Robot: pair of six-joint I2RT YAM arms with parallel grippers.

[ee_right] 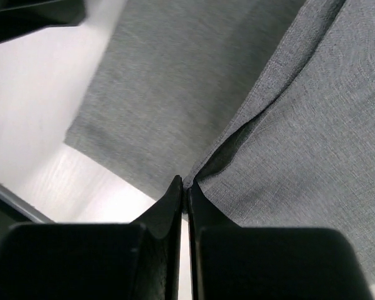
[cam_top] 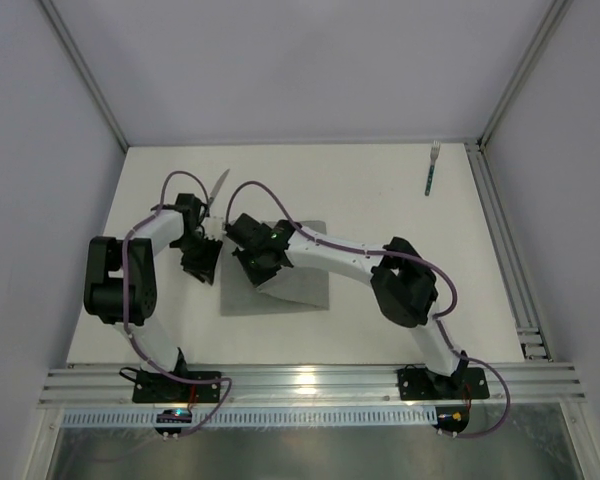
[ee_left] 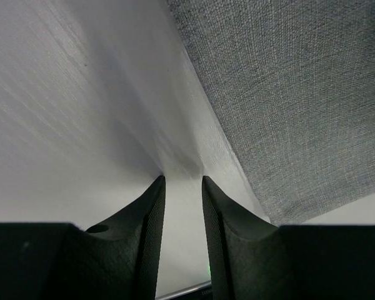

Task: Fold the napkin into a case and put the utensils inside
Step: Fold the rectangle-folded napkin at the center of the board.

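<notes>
Right wrist view: right gripper (ee_right: 185, 186) is pinching a raised fold of the napkin (ee_right: 175, 81) at its fingertips; left gripper (ee_left: 182, 182) is hovering low, slightly parted, empty, napkin edge just beside its tips.

Seen from my remote station: the napkin (ee_right: 175, 81) is matt grey cloth with a coarse weave. The tabletop (ee_left: 62, 112) is white, matt and faintly grained. The left gripper (ee_left: 182, 181) has black, ribbed, dull plastic-looking pads (ee_left: 151, 237). At one o'clock, the fork (cam_top: 432, 168) has silvery metal tines.

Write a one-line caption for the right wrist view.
Right gripper shut on a pinched fold of the grey napkin, white table beyond.
</notes>
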